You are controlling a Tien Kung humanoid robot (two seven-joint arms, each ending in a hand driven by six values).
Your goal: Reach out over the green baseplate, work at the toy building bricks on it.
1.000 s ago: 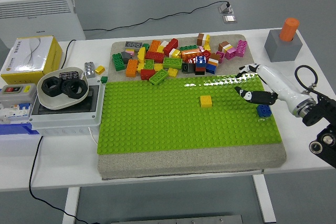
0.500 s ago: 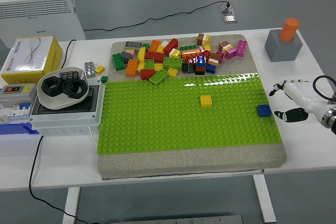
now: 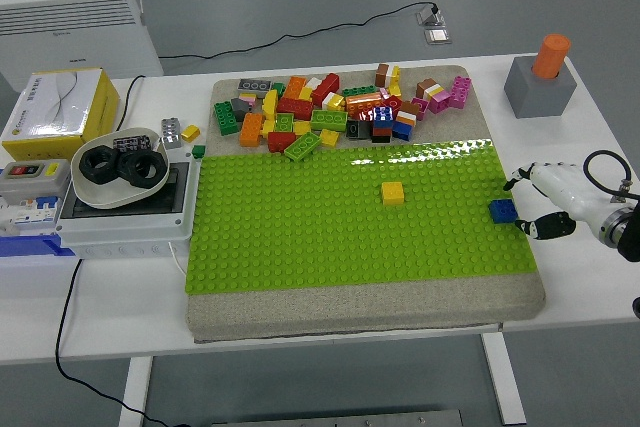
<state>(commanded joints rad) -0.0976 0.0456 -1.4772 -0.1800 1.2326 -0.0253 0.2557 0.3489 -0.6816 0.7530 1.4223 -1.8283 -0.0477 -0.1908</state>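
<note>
Our right hand [image 3: 542, 199] sits at the right edge of the green baseplate [image 3: 300, 237], coming in from the side, with the left arm nowhere in view. The fingers [image 3: 520, 177] are spread and slightly curled, holding nothing: the upper ones arch above the blue brick [image 3: 503, 210], while the dark thumb tip [image 3: 545, 228] lies just below and to the right of it. The blue brick stands on the plate's right margin, just beside the fingertips, seemingly in the gap they form; we cannot tell whether anything touches it.

We judge the step in hand to be closing on this brick. To do it well, we should slide a little further inward so the brick sits squarely between thumb and forefinger, then pinch its opposite side walls rather than its studded top. If it is pressed onto the studs, a straight pull may slip; a slight rocking lift should free it.

The yellow brick [image 3: 393, 193] stands well away towards the plate's middle, and the loose pile [image 3: 330, 112] lies far beyond the fingers along the back.
</note>
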